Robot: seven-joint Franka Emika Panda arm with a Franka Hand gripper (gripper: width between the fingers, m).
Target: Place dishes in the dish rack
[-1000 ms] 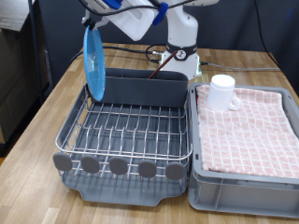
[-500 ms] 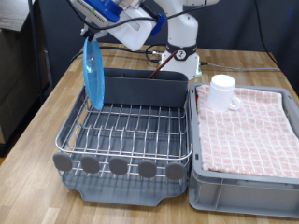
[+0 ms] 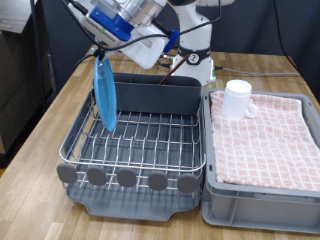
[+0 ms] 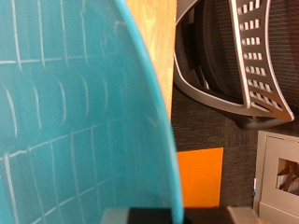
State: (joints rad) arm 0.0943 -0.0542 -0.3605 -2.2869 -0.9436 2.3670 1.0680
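The light-blue plate (image 3: 103,90) hangs on edge from my gripper (image 3: 100,52) over the dish rack (image 3: 140,145), near the rack's left side in the exterior view. Its lower rim reaches down to about the wires. The gripper is shut on the plate's top rim. In the wrist view the plate (image 4: 75,112) fills most of the picture and the fingertips show at the bottom edge. The white mug (image 3: 237,98) stands on the checked cloth in the crate at the exterior view's right. The wooden spoon stands in the rack's back compartment, its handle showing.
The grey crate (image 3: 262,195) lined with red-and-white checked cloth (image 3: 268,135) sits against the rack's right side. The rack's tall grey back compartment (image 3: 155,95) is just behind the plate. The robot base (image 3: 195,60) stands beyond it on the wooden table (image 3: 40,130).
The arm has turned the plate from showing its face to nearly edge-on, lowering it closer to the rack wires.
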